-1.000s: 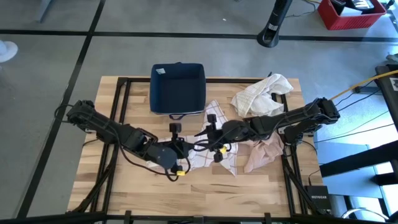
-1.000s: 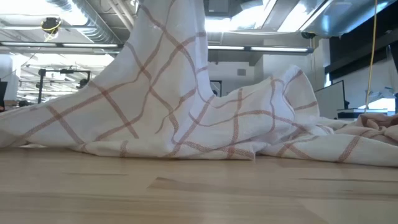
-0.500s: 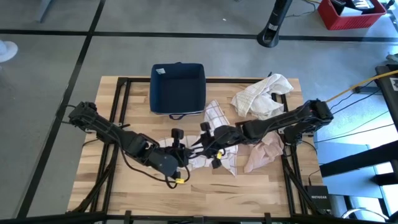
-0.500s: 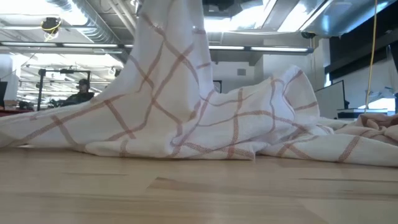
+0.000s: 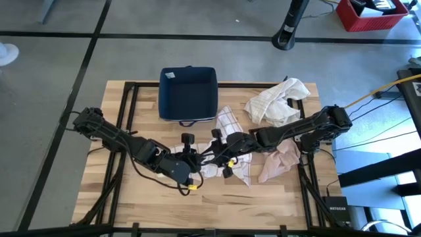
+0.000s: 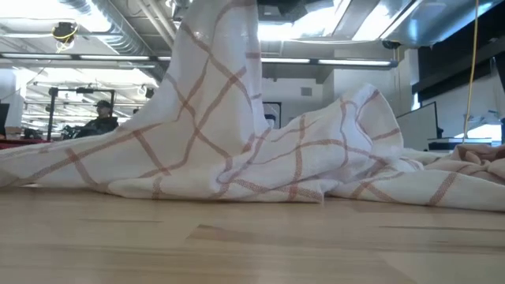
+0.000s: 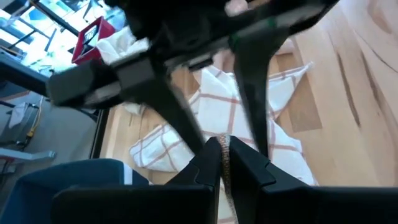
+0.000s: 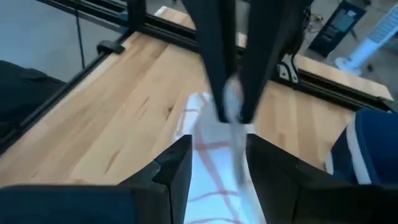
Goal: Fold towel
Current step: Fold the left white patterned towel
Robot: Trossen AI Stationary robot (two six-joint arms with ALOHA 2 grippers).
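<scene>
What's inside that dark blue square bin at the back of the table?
The dark blue square bin shows only a small pale tag near one corner; otherwise it looks empty. Nothing covers its inside.

table [image 5: 131, 197]: wood | on it: checked towel [image 5: 227, 122], navy bin [image 5: 188, 94], cream cloth [image 5: 276, 100], pink cloth [image 5: 276, 163]
</scene>
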